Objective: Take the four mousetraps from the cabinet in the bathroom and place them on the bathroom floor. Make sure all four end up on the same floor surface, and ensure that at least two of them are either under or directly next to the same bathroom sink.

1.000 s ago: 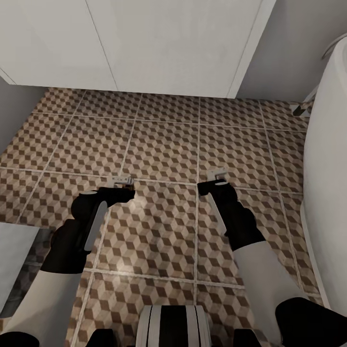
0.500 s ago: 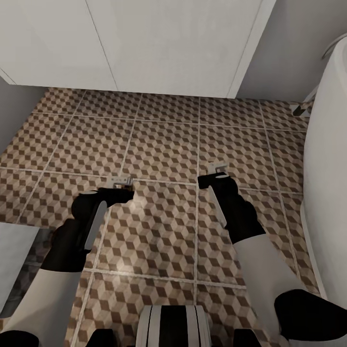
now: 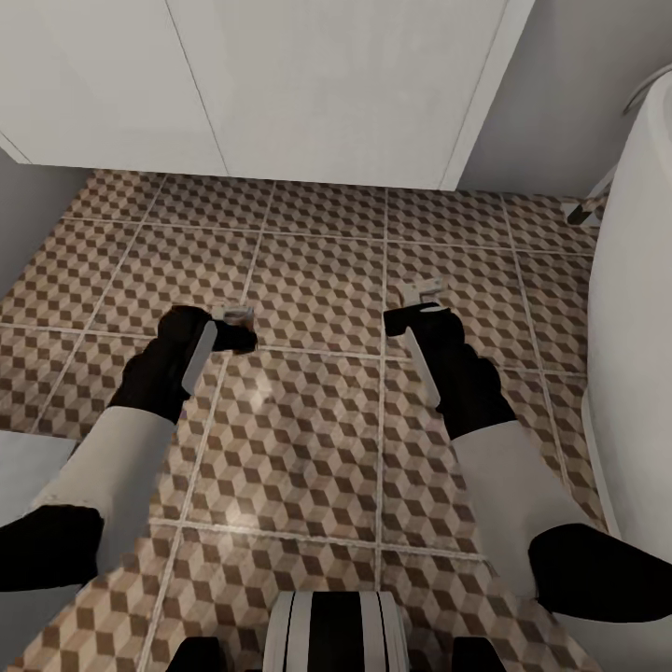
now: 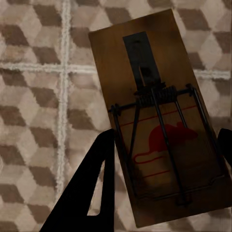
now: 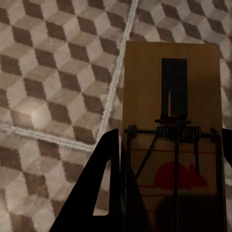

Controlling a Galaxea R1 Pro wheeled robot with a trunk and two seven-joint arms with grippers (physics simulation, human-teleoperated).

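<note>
- Since a second ago, left gripper (image 3: 233, 329) has lifted and reached forward; right gripper (image 3: 422, 303) advanced slightly. Both are over the bathroom floor (image 3: 317, 280), short of the white cabinet (image 3: 336, 84).
- Left jaws clenched on a mousetrap (image 4: 162, 121); right jaws clenched on a second mousetrap (image 5: 171, 130). Judged: carrying, not yet placed.
- Each trap's long axis runs along its fingers, free end toward the cabinet.
- Bathtub (image 3: 635, 327) lies right of the cabinet.

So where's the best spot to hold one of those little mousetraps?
By the two long edges of the wooden board, beside the printed mouse, as the left gripper holds its mousetrap. The board is flat and narrow, and this puts the fingers right beside the wire bar's side arms.
</note>
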